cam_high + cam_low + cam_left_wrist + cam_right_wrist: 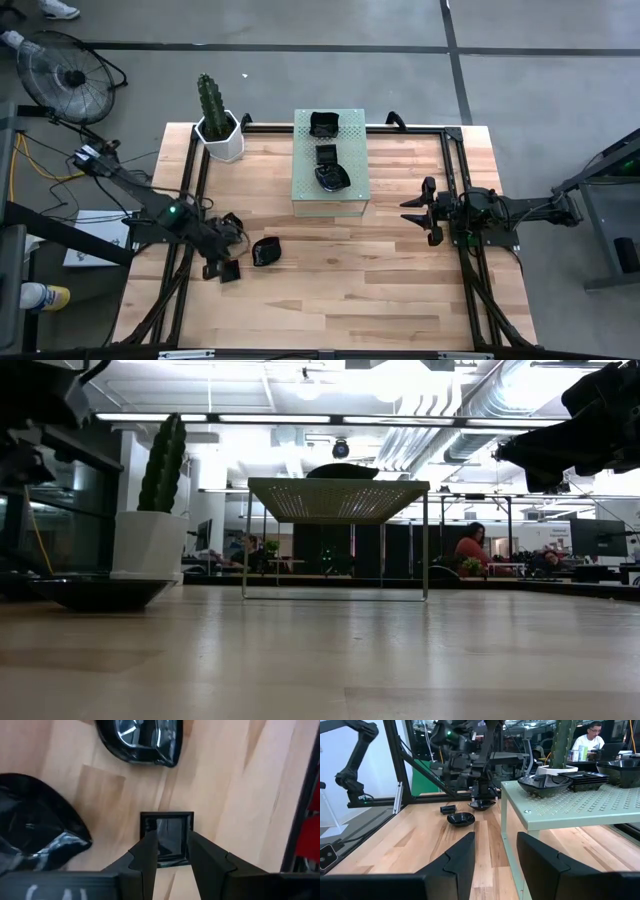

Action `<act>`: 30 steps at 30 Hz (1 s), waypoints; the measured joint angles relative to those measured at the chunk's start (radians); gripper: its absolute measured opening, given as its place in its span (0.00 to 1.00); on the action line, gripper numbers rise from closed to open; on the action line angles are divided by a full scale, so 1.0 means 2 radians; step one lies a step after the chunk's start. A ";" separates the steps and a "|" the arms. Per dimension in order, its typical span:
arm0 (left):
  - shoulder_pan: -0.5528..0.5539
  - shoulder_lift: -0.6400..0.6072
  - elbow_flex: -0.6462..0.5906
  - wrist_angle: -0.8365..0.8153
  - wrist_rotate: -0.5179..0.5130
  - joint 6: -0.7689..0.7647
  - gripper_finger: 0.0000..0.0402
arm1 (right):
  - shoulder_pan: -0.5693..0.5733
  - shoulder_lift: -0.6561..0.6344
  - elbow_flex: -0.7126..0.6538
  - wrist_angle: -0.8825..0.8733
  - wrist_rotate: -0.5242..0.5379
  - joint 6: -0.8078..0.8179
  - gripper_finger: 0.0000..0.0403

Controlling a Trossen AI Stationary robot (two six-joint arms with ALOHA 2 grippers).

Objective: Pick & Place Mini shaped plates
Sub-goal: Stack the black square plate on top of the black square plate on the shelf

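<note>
Left gripper sits low over the wooden table, fwd-left of the pale green perforated stand. Its wrist cam shows the fingers partly apart, one each side of a small square black plate lying flat on the wood; whether they touch its edges: can't tell. High view only gives that plate as a dark patch at the gripper tip.

Right gripper hangs just right of the stand, jaws partly open, nothing between them; wrist cam confirms w/ bare table past its fingers.

Stand carries three black dishes: a deep square one at the back, a flat square one mid, a wavy-edged one nearest the front. Low view shows the stand's thin legs and only one dish rim on top.

White hexagonal cactus pot stands left of the stand, at the table's back edge.

Wavy black dish lies fwd-left of the stand, just beside the left gripper. Left wrist cam adds another dark dish close by, which the arm hides from above.
</note>
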 joint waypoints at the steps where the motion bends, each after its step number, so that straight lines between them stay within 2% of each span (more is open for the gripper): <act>1: -0.006 0.012 0.000 0.003 0.000 -0.005 0.27 | 0.000 0.000 0.000 0.000 0.000 0.000 0.35; 4: -0.022 0.050 0.000 0.012 0.004 -0.030 0.27 | 0.000 0.000 0.000 0.000 0.000 0.000 0.35; 11: -0.027 0.131 0.000 0.092 0.029 -0.138 0.27 | 0.000 0.000 0.000 0.000 0.000 0.000 0.35; 15: -0.027 0.161 0.001 0.148 0.040 -0.104 0.27 | 0.000 0.000 0.000 0.000 0.000 0.000 0.35; 18: -0.027 0.185 0.013 0.149 0.050 -0.090 0.27 | 0.000 0.000 0.000 0.000 0.000 0.000 0.35; 23: -0.027 0.214 0.050 0.088 0.063 -0.077 0.27 | 0.000 0.000 0.000 0.000 0.000 0.000 0.35; 28: -0.027 0.236 0.106 -0.027 0.060 -0.069 0.27 | 0.000 0.000 0.000 0.000 0.000 0.000 0.35; 30: -0.030 0.247 0.123 -0.049 0.065 -0.061 0.27 | 0.000 0.000 0.000 0.000 0.000 0.000 0.35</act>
